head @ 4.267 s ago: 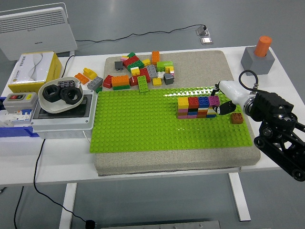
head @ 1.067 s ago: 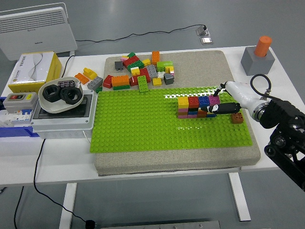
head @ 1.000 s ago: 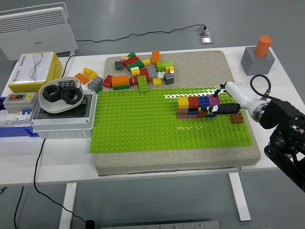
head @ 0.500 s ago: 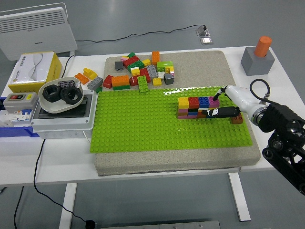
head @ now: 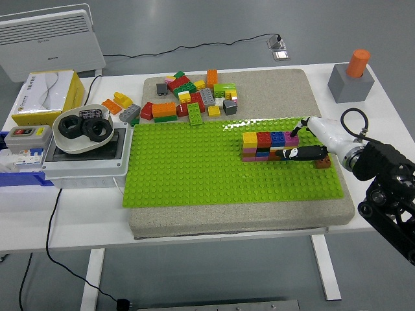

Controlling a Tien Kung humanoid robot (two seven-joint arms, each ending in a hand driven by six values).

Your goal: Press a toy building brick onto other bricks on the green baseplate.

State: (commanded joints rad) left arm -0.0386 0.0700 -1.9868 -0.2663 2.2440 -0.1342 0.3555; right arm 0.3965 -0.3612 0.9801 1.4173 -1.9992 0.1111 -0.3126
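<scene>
A green baseplate lies on a grey mat. On its right part stands a low wall of bricks, topped with yellow, red, blue and magenta ones. My right hand reaches in from the right, its white and black fingers at the wall's right end, touching or almost touching it. It holds no brick that I can see. A brown brick sits on the plate under the hand. The left arm is out of view.
A pile of loose bricks lies behind the plate. At the left are a grey box with a bowl of black rings, a yellow box and a switch box. A grey block with an orange cylinder stands far right.
My right arm has moved only a little since 4.3 s ago. The fingers stay at the wall's right end. In the last half second almost nothing moved.
</scene>
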